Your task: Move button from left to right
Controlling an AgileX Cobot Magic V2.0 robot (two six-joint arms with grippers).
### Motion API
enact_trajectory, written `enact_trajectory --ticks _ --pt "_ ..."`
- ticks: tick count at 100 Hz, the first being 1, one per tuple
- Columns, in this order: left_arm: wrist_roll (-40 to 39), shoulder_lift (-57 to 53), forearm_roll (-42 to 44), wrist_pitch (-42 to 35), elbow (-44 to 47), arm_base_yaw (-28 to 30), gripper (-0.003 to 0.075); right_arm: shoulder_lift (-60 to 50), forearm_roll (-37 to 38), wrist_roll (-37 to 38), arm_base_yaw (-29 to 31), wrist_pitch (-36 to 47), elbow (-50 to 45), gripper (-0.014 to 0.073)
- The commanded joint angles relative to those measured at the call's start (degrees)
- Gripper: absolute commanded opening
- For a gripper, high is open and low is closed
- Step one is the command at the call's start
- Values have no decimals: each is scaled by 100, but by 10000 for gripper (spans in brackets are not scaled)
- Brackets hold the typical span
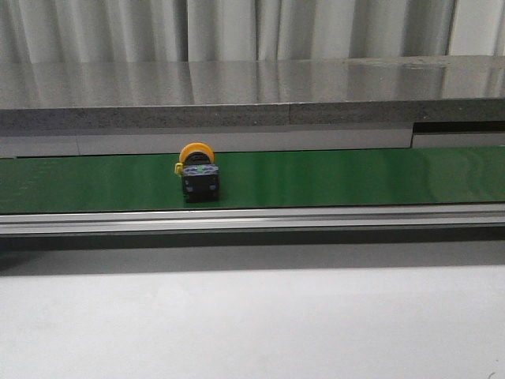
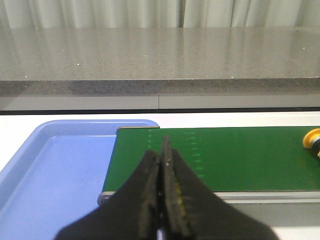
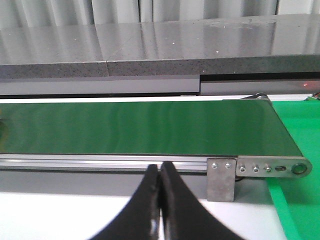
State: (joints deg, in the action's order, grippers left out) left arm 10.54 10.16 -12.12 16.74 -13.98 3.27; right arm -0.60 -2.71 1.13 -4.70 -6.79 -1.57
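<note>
Currently on record:
Button (image 1: pixel 197 172): lies on the green conveyor belt (image 1: pixel 331 178), left of the belt's middle in the front view; round yellow cap toward the back, black blocky body with small green-blue marks toward the camera. No gripper touches it.
Button, left wrist view: much of the yellow cap (image 2: pixel 313 141) and part of the black body show at the picture's edge, on the belt.
Left gripper (image 2: pixel 161 165): black fingers pressed together, nothing between them; held above the belt's end, beside the blue tray (image 2: pixel 55 170).
Right gripper (image 3: pixel 159 186): fingers closed against each other, holding nothing; held before the belt's metal side rail (image 3: pixel 100 161).
Blue tray: sits at the belt's end; bare floor visible.
Green surface (image 3: pixel 300 140): lies past the belt's other end, right wrist view.
Grey stone counter (image 1: pixel 252 91): runs behind the belt, curtains (image 1: pixel 237 28) beyond.
</note>
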Motion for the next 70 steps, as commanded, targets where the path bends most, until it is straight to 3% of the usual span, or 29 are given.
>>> enact_trajectory --ticks 1,70 --pt "-20 58 -69 -408 -147 -39 -21 -104 74 -9 4 514 97 -68" --pt "-20 58 -69 -408 -147 -39 -20 43 -229 -9 4 312 573 -68"
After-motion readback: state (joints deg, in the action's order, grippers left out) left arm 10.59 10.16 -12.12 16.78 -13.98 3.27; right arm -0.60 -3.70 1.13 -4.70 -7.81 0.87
